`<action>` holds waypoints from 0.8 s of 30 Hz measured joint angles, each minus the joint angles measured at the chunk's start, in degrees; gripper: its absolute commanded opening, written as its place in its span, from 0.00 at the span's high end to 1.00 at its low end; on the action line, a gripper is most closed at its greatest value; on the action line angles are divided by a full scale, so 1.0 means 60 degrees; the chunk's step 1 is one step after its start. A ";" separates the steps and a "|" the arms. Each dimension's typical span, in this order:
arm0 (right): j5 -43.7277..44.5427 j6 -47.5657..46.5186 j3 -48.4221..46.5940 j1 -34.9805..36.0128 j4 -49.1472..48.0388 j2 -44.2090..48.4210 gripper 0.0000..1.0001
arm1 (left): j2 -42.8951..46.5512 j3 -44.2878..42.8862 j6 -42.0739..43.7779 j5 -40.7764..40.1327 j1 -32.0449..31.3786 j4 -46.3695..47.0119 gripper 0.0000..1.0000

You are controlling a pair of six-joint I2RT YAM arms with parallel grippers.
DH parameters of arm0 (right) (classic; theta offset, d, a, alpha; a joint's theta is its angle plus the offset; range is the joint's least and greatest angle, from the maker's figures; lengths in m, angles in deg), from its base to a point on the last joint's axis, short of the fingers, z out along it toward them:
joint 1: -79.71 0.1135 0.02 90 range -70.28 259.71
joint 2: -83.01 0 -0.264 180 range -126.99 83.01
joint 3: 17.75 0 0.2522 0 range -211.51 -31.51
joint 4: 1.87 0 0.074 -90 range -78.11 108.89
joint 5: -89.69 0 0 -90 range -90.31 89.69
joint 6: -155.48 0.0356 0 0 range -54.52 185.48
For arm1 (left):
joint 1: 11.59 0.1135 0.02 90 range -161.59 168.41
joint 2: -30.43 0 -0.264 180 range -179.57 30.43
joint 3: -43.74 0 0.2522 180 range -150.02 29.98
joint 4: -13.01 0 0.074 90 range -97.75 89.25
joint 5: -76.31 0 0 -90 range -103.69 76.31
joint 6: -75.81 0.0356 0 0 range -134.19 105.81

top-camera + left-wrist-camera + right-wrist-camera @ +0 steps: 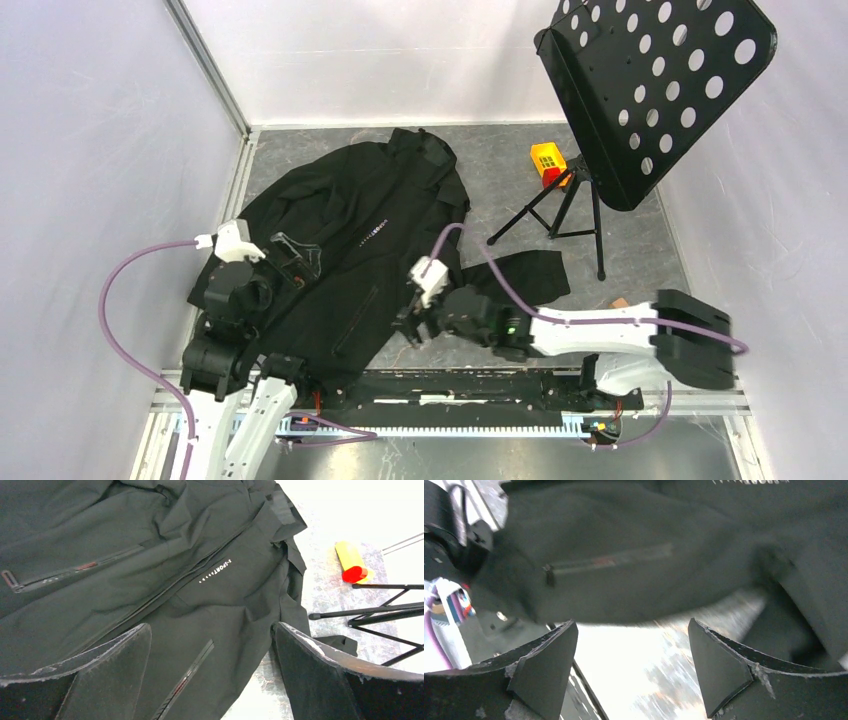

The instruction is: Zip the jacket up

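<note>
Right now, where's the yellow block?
Top view, far side: the yellow block lies right of the jacket, beside the tripod legs of the music stand.

In the left wrist view we lose the jacket off the top and left edges. Its front zipper runs behind one finger of the left gripper, so we cannot tell how far it is closed, and to that gripper's right the music stand shows only legs, cut by the frame. Ahead of the right gripper everything is smeared, with the fabric above its fingertips blurred and the table between them washed out, while from above the jacket's near hem is hidden under the left arm.
</note>
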 measured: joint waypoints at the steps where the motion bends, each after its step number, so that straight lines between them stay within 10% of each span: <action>1: 0.0251 -0.0047 -0.0463 0.0361 -0.0153 -0.0488 0.12 | 0.0080 -0.0084 0.0106 -0.0084 0.0000 -0.0131 0.00; 9: 0.1719 -0.2167 -0.4186 0.1570 0.0117 -0.4353 0.12 | 0.0729 -0.1195 0.0747 -0.0758 0.0000 -0.0841 0.00; 24: 0.2248 -0.2404 -0.3927 0.0135 0.1086 -0.5872 0.14 | 0.0838 -0.1432 0.0914 -0.0900 0.0000 -0.0969 0.00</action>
